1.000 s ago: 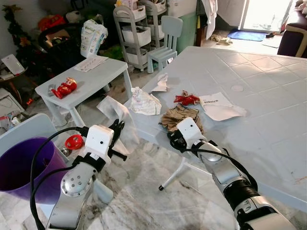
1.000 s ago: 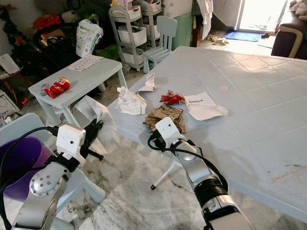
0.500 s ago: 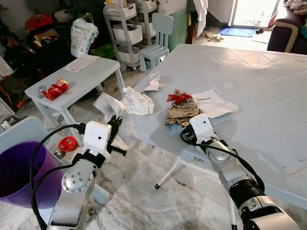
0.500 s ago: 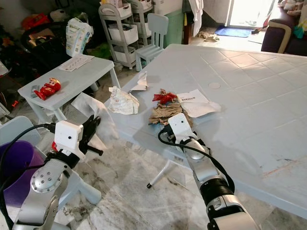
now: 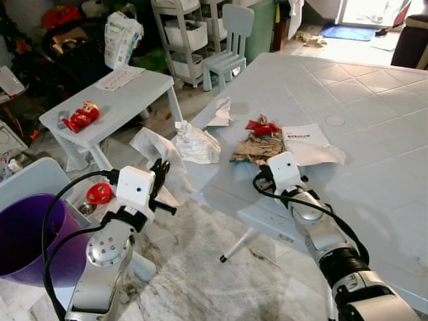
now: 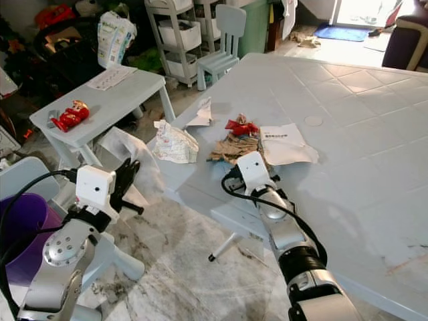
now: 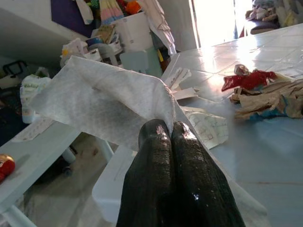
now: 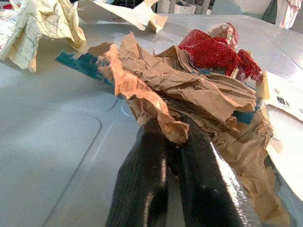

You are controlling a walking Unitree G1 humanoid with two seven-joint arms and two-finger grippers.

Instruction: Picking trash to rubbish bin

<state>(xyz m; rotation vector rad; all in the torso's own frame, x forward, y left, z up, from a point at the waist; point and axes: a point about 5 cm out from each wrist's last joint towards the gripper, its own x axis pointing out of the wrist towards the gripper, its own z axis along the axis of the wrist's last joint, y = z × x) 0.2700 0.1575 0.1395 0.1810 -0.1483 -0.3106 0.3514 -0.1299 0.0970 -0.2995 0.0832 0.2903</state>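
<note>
My left gripper is shut on a white tissue, held in the air off the big table's near-left corner. To its left, low down, stands the purple bin. My right gripper lies on the grey table, with its fingertips shut on the near edge of a crumpled brown paper wad. A red mesh scrap sits just behind the wad. A crumpled printed paper lies near the table corner, and a white sheet lies to the wad's right.
A small torn white scrap rests further along the table's left edge. To the left stands a low grey table with a red toy. Behind it are a small chair and shelving carts. The floor is marbled stone.
The whole view has shifted with the camera. The right gripper stays at the brown paper wad and the left still holds the tissue; only the right has moved a little.
</note>
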